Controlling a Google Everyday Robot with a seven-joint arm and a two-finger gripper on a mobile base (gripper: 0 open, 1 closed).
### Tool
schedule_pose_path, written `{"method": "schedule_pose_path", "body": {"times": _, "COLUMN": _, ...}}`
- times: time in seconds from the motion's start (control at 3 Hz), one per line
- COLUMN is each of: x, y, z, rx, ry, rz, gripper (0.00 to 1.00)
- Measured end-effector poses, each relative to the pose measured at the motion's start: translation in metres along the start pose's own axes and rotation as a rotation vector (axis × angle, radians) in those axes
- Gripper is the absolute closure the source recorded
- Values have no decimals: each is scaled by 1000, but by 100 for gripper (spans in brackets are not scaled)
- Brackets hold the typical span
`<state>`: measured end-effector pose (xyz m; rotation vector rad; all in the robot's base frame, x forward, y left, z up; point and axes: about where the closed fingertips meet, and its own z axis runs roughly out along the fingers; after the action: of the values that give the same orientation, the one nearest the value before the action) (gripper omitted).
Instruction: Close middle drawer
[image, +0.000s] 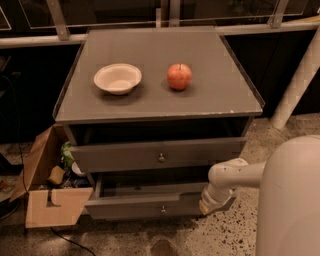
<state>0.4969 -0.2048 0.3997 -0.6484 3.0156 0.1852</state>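
The middle drawer (150, 206) is a grey-brown shallow drawer with a low front panel and a small round knob (162, 209). It is pulled out well beyond the cabinet face. Above it, the taller top drawer (155, 155) stands slightly open. My gripper (209, 206) is at the end of the white arm (235, 175), low at the right end of the middle drawer's front panel and against it. The lowest drawer is hidden under the open one.
A white bowl (118, 78) and a red apple (179, 76) sit on the cabinet top (220, 95). An open cardboard box (47, 200) with clutter stands on the floor at the left. A white pole (297, 80) leans at the right. My white body (292, 200) fills the lower right.
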Motion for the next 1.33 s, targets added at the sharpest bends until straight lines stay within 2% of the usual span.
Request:
{"method": "schedule_pose_path", "body": {"times": 0.33, "x": 0, "y": 0, "z": 0, "rx": 0, "ry": 0, "rz": 0, "gripper": 100}}
{"method": "schedule_pose_path", "body": {"times": 0.67, "x": -29, "y": -20, "z": -5, "rx": 18, "ry": -48, "rz": 57, "gripper": 100}}
{"method": "schedule_pose_path", "body": {"times": 1.0, "x": -28, "y": -19, "z": -6, "rx": 19, "ry": -49, "rz": 58, "gripper": 100}}
{"method": "schedule_pose_path", "body": {"times": 1.33, "x": -72, "y": -42, "z": -14, "rx": 54, "ry": -115, "rz": 119, "gripper": 100}}
